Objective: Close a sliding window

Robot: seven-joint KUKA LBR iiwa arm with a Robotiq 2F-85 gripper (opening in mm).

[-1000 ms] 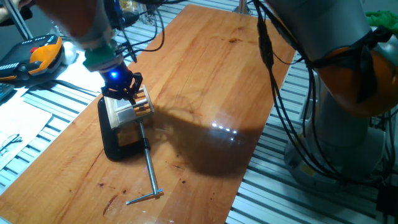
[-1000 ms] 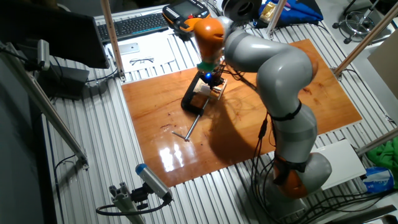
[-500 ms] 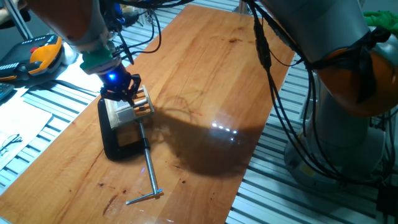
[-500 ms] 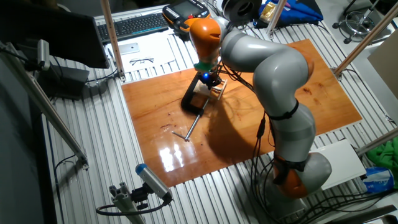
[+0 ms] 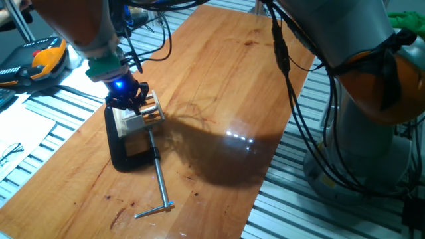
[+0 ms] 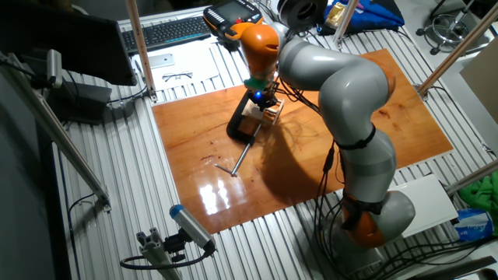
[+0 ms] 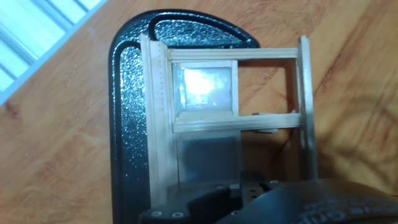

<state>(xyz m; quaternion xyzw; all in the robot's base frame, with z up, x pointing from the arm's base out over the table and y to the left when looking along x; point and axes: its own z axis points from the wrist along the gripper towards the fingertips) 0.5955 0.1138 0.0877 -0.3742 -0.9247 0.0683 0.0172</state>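
Jaws (image 5: 128, 99) low over sliding window (image 7: 233, 118), state unclear

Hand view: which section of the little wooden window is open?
The upper-right section of the light beige wooden sliding window: the wooden table shows through it, whereas its left neighbour holds a glaring pane.

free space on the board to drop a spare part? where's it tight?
Free: the wooden board from the sliding window out to the arm base side, and the near corner beyond the C-clamp screw handle. Tight: around the tool at the window.
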